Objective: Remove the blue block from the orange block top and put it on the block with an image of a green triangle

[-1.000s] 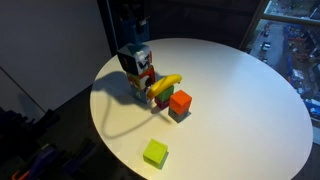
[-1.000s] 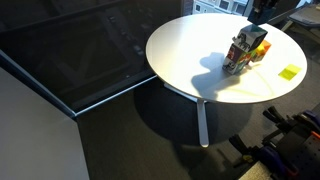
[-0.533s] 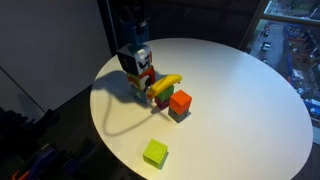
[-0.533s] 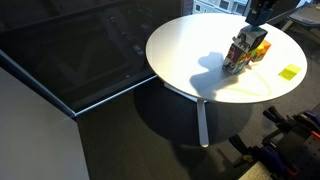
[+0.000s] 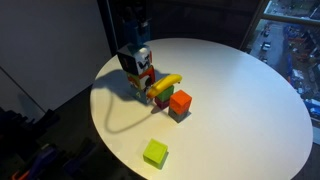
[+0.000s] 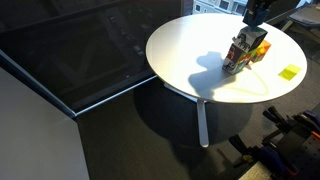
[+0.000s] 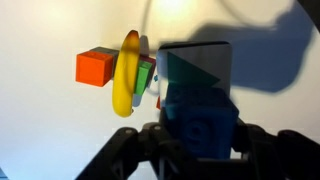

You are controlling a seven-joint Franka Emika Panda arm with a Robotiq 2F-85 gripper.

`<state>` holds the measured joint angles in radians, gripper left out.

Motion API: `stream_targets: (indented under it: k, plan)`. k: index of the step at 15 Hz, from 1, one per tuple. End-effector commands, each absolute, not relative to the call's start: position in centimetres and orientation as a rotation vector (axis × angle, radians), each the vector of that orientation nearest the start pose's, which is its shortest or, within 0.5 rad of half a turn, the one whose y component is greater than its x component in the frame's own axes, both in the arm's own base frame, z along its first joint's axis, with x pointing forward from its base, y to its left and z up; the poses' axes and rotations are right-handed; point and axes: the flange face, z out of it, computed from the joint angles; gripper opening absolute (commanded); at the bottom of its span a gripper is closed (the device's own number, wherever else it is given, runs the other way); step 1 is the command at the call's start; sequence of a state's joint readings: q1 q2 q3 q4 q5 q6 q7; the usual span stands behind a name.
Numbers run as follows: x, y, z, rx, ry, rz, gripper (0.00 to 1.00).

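One banana (image 5: 165, 85), one orange block (image 5: 180, 101), one blue block (image 7: 205, 125), one lime-green block (image 5: 155, 153), one green-triangle block (image 7: 195, 66)

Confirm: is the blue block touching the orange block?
Apart. The wrist view shows the blue block clamped between the jaws, while the orange block sits well clear of it, beyond the banana.

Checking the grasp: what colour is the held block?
A blue block, clearest in the wrist view.

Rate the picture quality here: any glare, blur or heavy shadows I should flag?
Wrist view: soft overall, the blue block between the jaws blurred, glare blown out at the top edge. In both exterior views the white table is bright, carrying a long shadow; the surroundings are dark.
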<state>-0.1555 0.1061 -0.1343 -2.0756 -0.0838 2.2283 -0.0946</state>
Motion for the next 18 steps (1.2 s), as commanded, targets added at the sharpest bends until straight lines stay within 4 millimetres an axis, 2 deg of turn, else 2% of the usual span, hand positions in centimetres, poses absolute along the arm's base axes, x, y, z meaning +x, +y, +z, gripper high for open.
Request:
stream_targets:
  k: [1,13,14,15,17,18]
  plan:
    - [55.6,-16.3,38.6,-3.218,0.267,-0.048,0.29]
    - [55.7,-16.5,37.5,-3.223,0.275,-0.015,0.29]
    - [55.7,-16.5,37.4,-3.223,0.276,-0.013,0.5]
    - [55.7,-16.5,37.4,-3.223,0.277,-0.012,0.79]
    - [55.6,-16.5,37.4,-3.222,0.28,-0.012,0.79]
    - [55.6,-16.5,37.4,-3.221,0.282,-0.012,0.85]
